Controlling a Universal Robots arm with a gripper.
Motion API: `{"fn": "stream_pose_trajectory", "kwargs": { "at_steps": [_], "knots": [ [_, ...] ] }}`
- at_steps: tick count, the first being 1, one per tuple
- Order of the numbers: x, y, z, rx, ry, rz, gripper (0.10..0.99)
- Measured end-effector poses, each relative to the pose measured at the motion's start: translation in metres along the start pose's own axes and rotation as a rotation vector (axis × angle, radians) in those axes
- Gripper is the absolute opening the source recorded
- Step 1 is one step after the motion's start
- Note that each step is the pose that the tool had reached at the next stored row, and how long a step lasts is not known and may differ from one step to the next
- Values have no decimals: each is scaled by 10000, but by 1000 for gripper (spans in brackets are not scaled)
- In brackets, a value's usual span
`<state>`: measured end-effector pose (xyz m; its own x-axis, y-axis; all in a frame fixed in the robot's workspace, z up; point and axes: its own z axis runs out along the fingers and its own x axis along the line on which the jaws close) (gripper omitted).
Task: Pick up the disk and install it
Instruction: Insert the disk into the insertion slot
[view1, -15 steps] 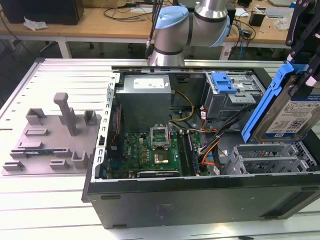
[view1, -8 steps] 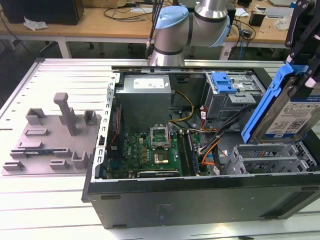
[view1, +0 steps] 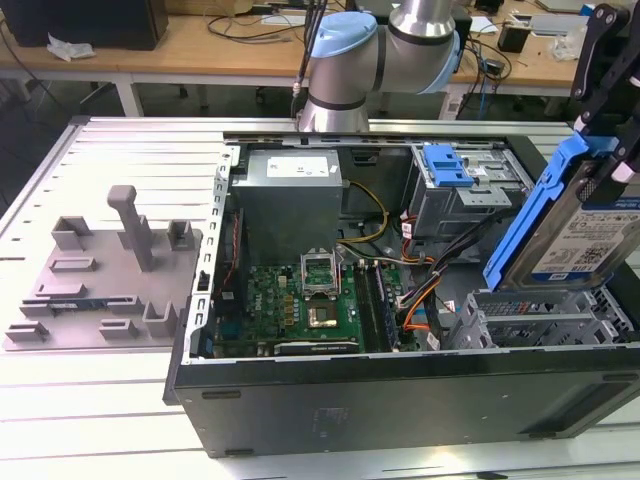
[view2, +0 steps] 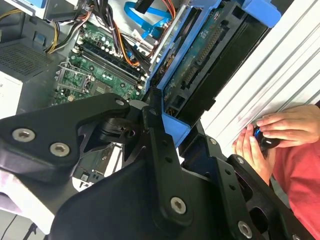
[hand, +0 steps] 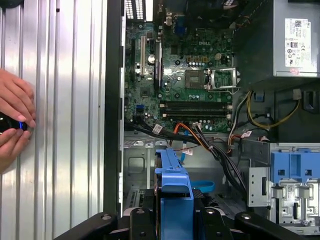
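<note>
- Gripper (view1: 608, 150): fingers clamped on the upper end of the disk (view1: 585, 240). In both wrist views the blue rail sits between the black fingers (hand: 142, 220).
- Disk: held in the air, tilted, label side showing, over the drive cage (view1: 540, 320) at the exterior view's right of the case (view1: 400, 390). Its circuit-board side shows in the second wrist view (view2: 200, 65).
- Case: lying open on the table (view1: 100, 400), with the motherboard (view1: 300, 300) exposed.
- Fixture plate (view1: 100, 270): on the table, beside the case.
- Hands (hand: 12, 125): on the table, holding a small black device.

One disk (view1: 585, 235), one pincer (hand: 175, 220), one open computer case (view1: 400, 385), one grey fixture plate (view1: 105, 285), two hands (hand: 15, 102)
</note>
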<state>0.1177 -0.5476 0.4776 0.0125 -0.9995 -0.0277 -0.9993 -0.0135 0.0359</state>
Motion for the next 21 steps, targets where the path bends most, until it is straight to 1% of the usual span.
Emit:
{"fn": "stream_pose_trajectory", "kwargs": {
  "at_steps": [3,7,21],
  "knots": [
    [6,0,11,0,1,-3,365],
    [8,-1,29,0,-24,-4,365],
    [11,-3,91,0,-23,-4,365]
  ]
}}
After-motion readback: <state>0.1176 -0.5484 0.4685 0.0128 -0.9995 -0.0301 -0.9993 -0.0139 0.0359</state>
